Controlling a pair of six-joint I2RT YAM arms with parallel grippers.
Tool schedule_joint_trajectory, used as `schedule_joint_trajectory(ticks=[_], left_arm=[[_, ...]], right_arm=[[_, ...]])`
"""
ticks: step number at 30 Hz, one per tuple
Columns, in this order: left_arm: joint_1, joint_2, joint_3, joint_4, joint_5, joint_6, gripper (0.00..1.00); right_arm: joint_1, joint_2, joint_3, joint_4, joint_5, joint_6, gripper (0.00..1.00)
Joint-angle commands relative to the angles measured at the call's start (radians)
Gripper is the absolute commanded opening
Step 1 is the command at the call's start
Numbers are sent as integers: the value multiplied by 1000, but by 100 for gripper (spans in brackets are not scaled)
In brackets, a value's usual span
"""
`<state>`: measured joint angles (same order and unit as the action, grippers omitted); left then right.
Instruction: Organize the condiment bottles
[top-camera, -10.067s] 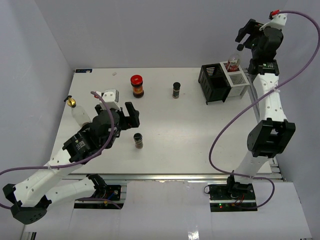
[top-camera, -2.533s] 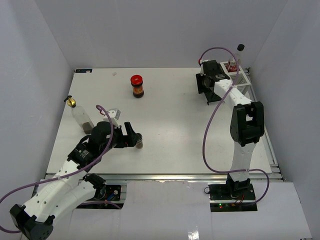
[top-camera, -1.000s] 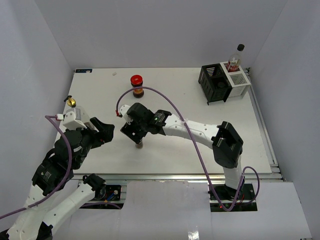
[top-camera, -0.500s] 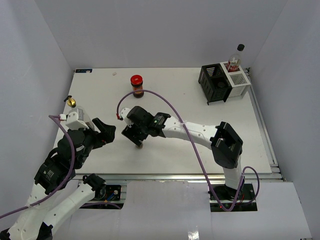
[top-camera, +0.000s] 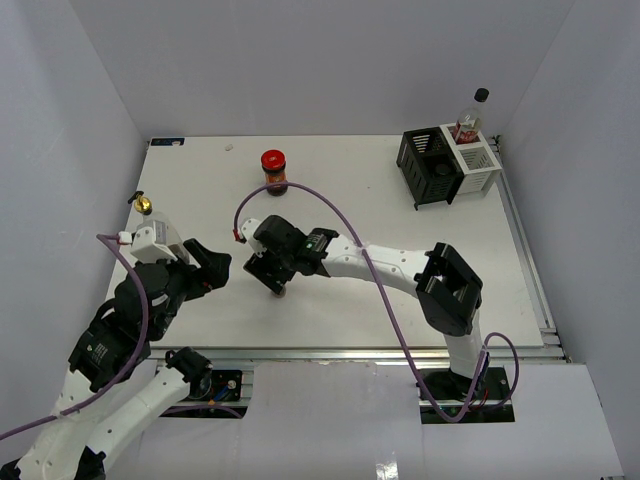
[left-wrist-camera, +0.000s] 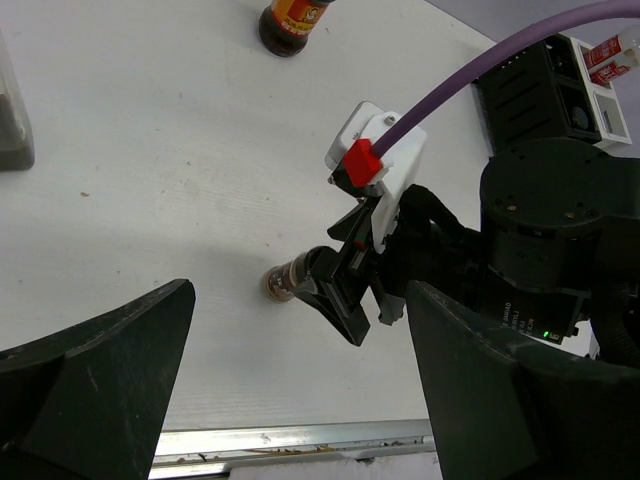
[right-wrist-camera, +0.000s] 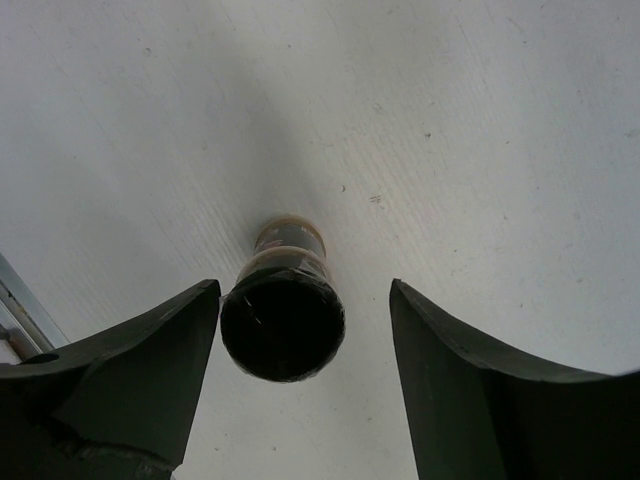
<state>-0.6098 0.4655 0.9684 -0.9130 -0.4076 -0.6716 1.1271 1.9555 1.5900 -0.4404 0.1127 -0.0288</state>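
Since earlier, our right tool (right-wrist-camera: 303, 290) has replaced our left tool (top-camera: 212, 263) at the spice shaker (right-wrist-camera: 283, 320); both stand spread. White surface (top-camera: 380, 210), pale walls (top-camera: 300, 60).

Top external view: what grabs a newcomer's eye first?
The right gripper is stretched far across the table, open around a spice shaker near the front edge, not touching it. The left gripper hangs open just left of it; the black and white wire rack sits far right.
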Motion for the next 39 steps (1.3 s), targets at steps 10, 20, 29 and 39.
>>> schedule_joint_trajectory(ticks=[10, 20, 29, 39], left_arm=[[4, -32, -32, 13, 16, -20, 98], [3, 176, -95, 160, 198, 30, 97], [4, 195, -131, 255, 251, 36, 97], [2, 217, -136, 280, 247, 55, 97]], right_arm=[[-4, -27, 12, -22, 124, -9, 18], [-440, -249, 49, -117, 178, -37, 8], [-833, -276, 173, -19, 144, -42, 8], [-968, -231, 151, 135, 91, -6, 8]])
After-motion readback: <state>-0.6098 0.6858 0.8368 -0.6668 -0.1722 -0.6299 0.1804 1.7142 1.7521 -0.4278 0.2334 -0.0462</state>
